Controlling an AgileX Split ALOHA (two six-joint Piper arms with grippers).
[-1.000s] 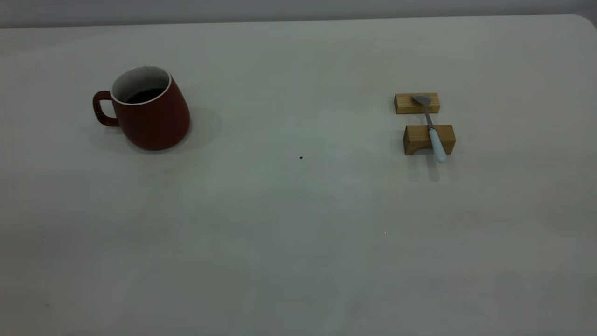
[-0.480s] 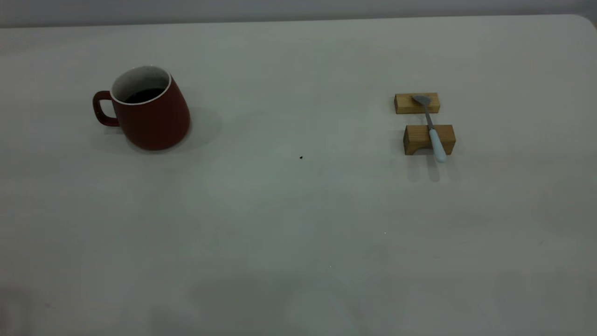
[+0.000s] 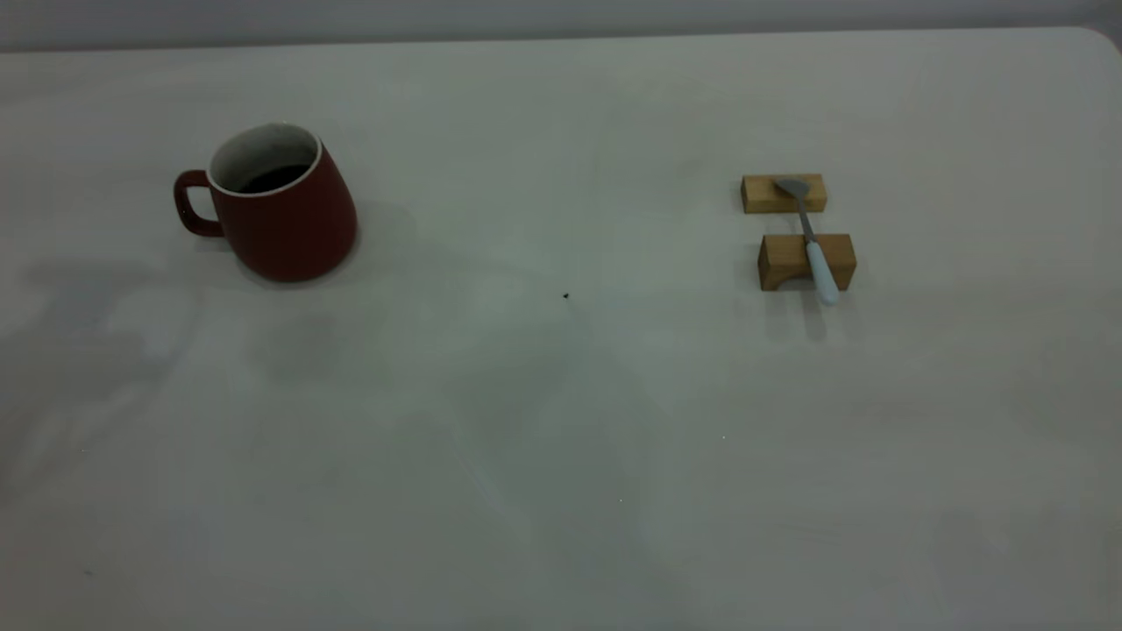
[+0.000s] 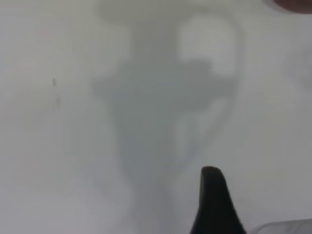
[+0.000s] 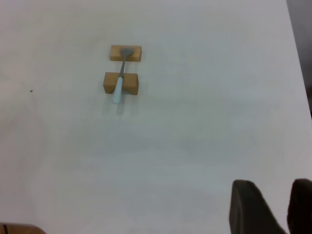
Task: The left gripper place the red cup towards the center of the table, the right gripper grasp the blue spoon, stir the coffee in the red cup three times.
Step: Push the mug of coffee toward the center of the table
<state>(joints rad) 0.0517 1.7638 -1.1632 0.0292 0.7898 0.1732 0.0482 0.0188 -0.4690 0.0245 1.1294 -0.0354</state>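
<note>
Red cup (image 3: 280,206) sitting upright on the left side of the table (image 3: 561,421) in the ext view, handle pointing out toward the left edge, dark coffee (image 3: 273,179) visible inside below the white speckled rim. Nothing touching it. Tiny dark speck (image 3: 565,296) near table center, well apart from the cup.

Blue spoon (image 3: 811,241) over on the right side, laid across two wooden blocks (image 3: 793,232): grey bowl on the far block, pale blue handle over the near block w/ its end sticking out past it. Same setup seen from the right wrist cam, spoon (image 5: 120,78) on blocks (image 5: 123,70), far off from the gripper.

Right gripper (image 5: 273,207) up above the table, well away from the spoon; two dark fingertips (image 5: 246,204) showing w/ a narrow gap between, holding nothing.

Left gripper: only one black fingertip (image 4: 213,200) in the left wrist cam, over bare table w/ its shadow below. It's wide open, nothing seen in its grip. Sliver of red at the frame corner (image 4: 295,5), prob the cup. Neither arm visible in the ext view.
</note>
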